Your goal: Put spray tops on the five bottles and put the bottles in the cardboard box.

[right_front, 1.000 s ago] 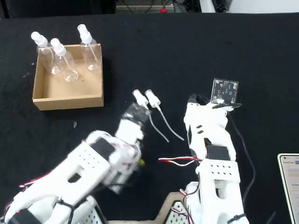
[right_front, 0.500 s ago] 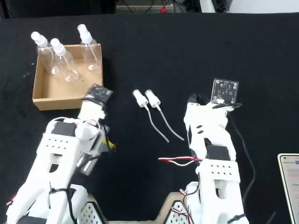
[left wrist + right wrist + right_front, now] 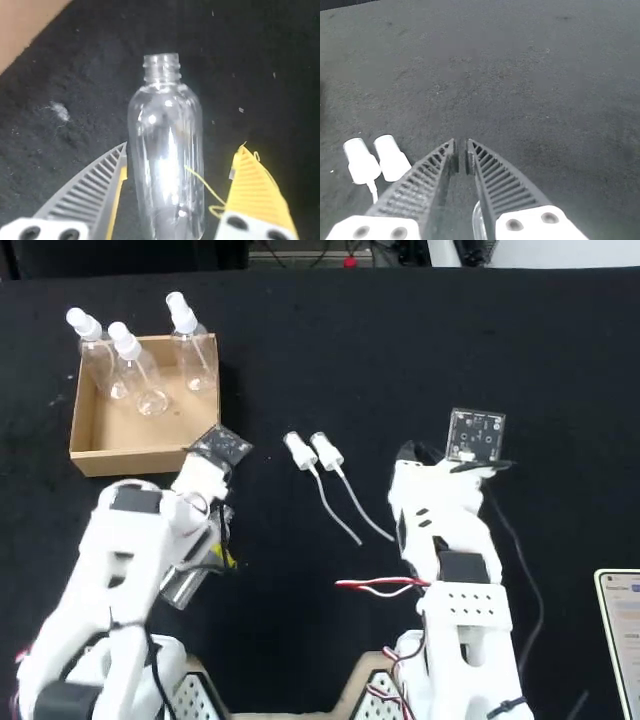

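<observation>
High view: cardboard box (image 3: 145, 455) sits at the far left of the table (image 3: 450, 340) with three capped bottles (image 3: 140, 370) inside. Two spray tops (image 3: 312, 452) lie between the arms, with bare cloth around them.
Left wrist view: left gripper (image 3: 180, 150) is spread on either side of an uncapped bottle (image 3: 165, 110), near the box edge.
Right wrist view: right gripper (image 3: 460, 150) has its fingers pressed almost together, gripping nothing.

The left arm (image 3: 130, 550) and the right arm (image 3: 445, 540) are blocky white plastic with rounded joints, and each carries a small black square camera board (image 3: 476, 434) near its end. Thin red and white wires (image 3: 372, 586) loop out of the right arm. The right gripper (image 3: 460, 145) has two grey ribbed fingers (image 3: 415, 195) on white bases with dark screw holes. The left gripper (image 3: 183, 146) pairs a grey ribbed finger (image 3: 95, 185) with a yellow finger (image 3: 255, 190) that trails a loose yellow thread (image 3: 202, 182).
</observation>
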Available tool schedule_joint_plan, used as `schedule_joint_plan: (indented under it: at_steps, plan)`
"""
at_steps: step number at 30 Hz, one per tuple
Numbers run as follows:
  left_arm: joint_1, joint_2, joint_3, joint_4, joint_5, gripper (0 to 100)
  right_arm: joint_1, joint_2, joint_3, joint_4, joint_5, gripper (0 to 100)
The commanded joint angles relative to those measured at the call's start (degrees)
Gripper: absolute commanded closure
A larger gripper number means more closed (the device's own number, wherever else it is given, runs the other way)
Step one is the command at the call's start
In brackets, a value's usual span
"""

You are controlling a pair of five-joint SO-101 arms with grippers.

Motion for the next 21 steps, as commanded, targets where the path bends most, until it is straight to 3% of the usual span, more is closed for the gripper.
schedule_joint_plan:
  at_steps: [1,11,21]
  plan:
    - [-1.63,9.76,-15.16,5.80,-1.49,69,-0.70,-0.92,-2.24,-1.41,0.09,96.2]
    - [-1.19,23.30,-18.86,3.34,-1.41,69,-0.62,-0.92,-2.33,-1.41,0.09,96.2]
    - [-1.01,24.18,-18.86,2.99,-1.41,69,-0.70,-0.92,-2.33,-1.49,0.09,96.2]
